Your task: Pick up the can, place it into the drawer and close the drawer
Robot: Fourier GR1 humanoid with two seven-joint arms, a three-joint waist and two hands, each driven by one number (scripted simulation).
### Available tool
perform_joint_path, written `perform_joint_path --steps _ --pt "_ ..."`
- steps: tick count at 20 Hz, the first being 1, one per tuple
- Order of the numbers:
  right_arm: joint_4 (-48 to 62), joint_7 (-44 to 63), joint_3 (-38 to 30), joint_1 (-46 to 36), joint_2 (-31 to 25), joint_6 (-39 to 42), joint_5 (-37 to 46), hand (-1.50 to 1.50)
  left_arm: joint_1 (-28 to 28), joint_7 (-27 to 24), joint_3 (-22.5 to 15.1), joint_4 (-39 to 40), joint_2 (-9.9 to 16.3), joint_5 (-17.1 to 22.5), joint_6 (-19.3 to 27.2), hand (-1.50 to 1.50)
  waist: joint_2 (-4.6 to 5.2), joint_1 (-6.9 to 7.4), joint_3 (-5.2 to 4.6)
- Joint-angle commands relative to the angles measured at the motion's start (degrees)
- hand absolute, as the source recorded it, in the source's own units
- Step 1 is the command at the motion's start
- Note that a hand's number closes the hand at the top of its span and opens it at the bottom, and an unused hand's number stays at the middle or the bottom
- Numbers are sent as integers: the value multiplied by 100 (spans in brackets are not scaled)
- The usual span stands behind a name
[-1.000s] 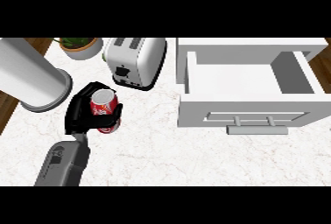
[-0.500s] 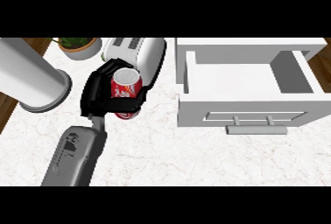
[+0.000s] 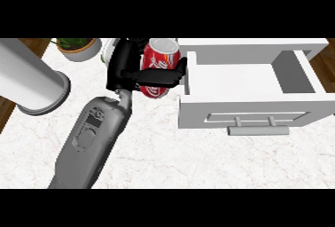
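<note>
Lifted rightward since earlier, left hand [image 3: 134,71] curled round can [image 3: 159,60], beside open drawer [image 3: 252,111]

Left hand [image 3: 134,73] raised — fingers [image 3: 160,76] curled, forearm angled up-right

worktop [image 3: 196,159]: white marble look, faint veins, smooth | can [image 3: 159,66]: glossy red metal, silvery top | drawer [image 3: 252,88]: matt white, metal-looking bar handle [image 3: 258,130] | forearm [image 3: 91,137]: smooth grey plastic-ish | cylinder [image 3: 29,75]: satin white | floor [image 3: 29,44]: wood
</note>
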Motion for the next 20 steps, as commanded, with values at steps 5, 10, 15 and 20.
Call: perform_joint_path --steps 5,10,15,20 --pt "342 76 -57 -461 -118 -83 61 -150 -1554 144 -536 1061 -4 417 874 150 19 -29 1" --pt "122 86 -227 -220 -177 73 -141 -150 -2513 349 -536 1869 -4 632 1188 150 16 -84 3" --pt "216 26 -70 -212 -90 80 -54 -150 -3135 20 -464 2777 -5 1033 1137 150 30 -117 4" --pt "295 -21 -59 -349 -77 30 13 -150 -3693 139 -721 3294 -4 1402 1208 150 36 -139 6"
